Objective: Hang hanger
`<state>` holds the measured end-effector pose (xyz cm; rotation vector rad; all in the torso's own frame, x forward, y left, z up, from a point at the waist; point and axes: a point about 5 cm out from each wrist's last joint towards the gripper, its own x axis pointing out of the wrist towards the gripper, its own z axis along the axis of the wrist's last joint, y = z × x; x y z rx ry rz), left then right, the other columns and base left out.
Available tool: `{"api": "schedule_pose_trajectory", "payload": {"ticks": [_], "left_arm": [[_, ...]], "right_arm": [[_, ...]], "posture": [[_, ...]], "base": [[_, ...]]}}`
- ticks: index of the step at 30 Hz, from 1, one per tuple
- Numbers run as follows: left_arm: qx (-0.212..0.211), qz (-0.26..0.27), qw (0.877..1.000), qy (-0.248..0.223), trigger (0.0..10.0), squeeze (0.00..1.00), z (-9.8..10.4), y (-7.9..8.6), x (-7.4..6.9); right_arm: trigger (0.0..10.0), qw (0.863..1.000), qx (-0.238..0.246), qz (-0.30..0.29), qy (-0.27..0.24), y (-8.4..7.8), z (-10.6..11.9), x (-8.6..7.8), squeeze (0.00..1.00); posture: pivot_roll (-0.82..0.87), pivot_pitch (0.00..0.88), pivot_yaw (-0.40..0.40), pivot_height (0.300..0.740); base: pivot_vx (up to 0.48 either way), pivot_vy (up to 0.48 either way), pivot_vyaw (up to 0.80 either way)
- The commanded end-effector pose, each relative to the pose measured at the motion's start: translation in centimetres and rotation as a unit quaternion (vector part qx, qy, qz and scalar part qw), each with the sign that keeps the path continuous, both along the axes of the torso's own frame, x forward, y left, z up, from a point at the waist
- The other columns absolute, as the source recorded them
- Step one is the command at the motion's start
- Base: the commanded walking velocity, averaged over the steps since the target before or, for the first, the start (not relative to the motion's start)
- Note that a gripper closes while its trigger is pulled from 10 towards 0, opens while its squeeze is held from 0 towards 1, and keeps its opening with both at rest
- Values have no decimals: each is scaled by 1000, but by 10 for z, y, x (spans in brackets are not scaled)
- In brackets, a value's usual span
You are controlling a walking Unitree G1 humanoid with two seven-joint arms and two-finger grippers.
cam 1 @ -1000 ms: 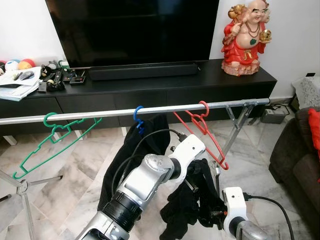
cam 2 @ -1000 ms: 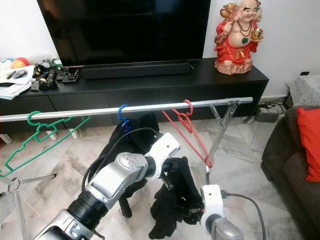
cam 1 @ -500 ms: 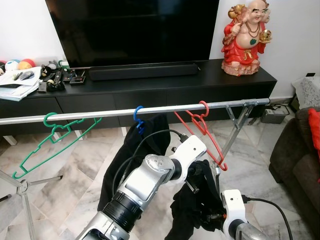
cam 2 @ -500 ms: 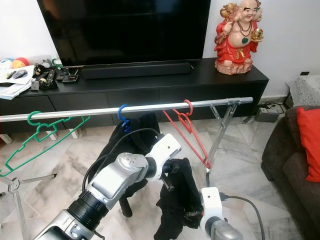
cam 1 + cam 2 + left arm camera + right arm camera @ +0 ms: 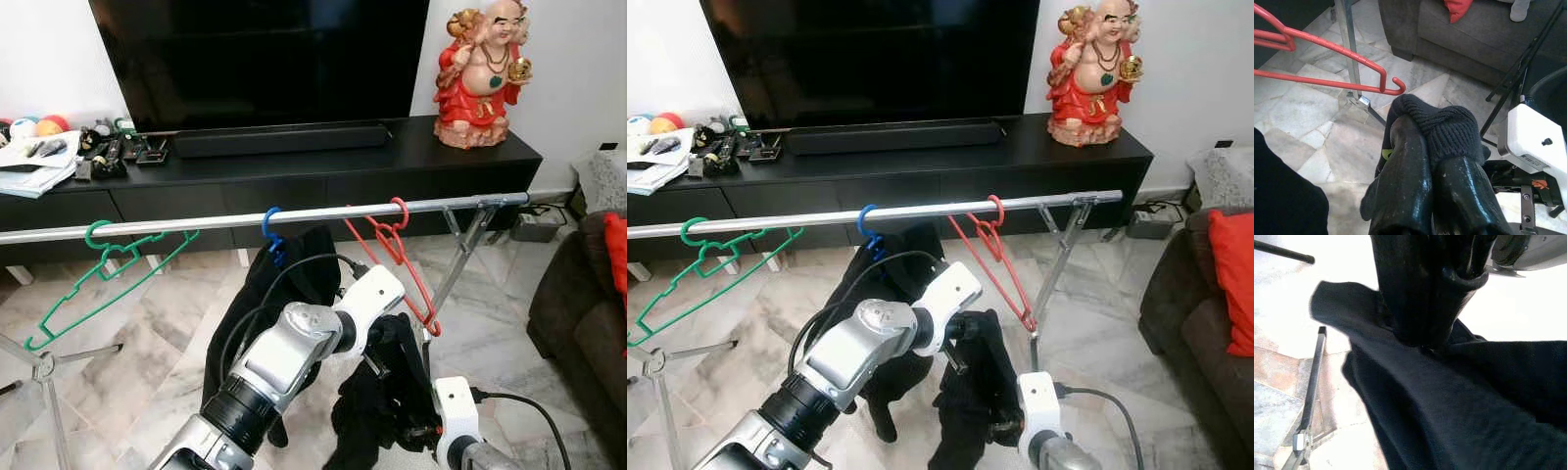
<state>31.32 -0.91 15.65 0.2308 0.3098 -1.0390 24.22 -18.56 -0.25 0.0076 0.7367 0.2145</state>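
Wrist views show both grippers (image 5: 1425, 161) (image 5: 1425, 328) pinching black garment (image 5: 377, 416).

Bright, sharp; overexposed right-wrist background

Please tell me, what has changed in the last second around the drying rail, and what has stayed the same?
The right end effector barely moved, still holding the black garment. The left end effector kept its shut hold on the same cloth, barely moving. The red hanger stayed in place on the rail. The green hanger and blue hanger stayed put.
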Motion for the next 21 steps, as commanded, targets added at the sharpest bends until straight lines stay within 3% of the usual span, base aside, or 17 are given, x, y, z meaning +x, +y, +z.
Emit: {"api": "schedule_pose_trajectory", "payload": {"ticks": [1,3,4,5,6,8,10,11,12,21], "left_arm": [[-9,-4,1000,-22,0,0,8,0,0],[-9,-4,1000,-22,0,0,8,0,0],[-8,-4,1000,-22,0,0,8,1,0],[-8,-4,1000,-22,0,0,8,1,0],[-8,-4,1000,-22,0,0,8,1,0],[-8,-4,1000,-22,0,0,7,1,0],[-7,-5,1000,-21,0,0,6,1,0],[-7,-5,1000,-21,0,0,6,1,0],[-7,-6,1000,-20,0,0,6,0,0],[-7,-6,1000,-17,0,0,5,-1,-1]], "right_arm": [[0,1000,-3,-1,5,0,-1,-2,0],[0,1000,-5,-14,0,-1,1,-1,0],[7843,999,-8,-30,-8,-3,4,-1,0],[7843,999,-8,-30,-8,-3,4,-1,0],[9647,999,-10,-39,-13,-3,6,-2,0],[10000,999,1,-43,-21,0,12,-6,0],[10000,999,3,-39,-27,3,17,-11,937],[10000,999,3,-39,-27,3,17,-11,937],[10000,999,3,-36,-35,3,23,-15,1000],[10000,997,19,-15,-73,5,52,-24,1000]], "posture": [[17,44,56,740],[19,44,54,740],[19,44,54,740],[19,44,54,740],[19,44,54,740],[15,45,53,740],[15,45,53,740],[15,45,53,740],[12,46,52,740],[2,52,46,740]], "base": [[0,0,0],[0,0,0],[0,0,0],[0,0,0],[0,0,0],[0,0,0],[0,0,0],[0,0,0],[0,0,0],[0,0,0]]}}
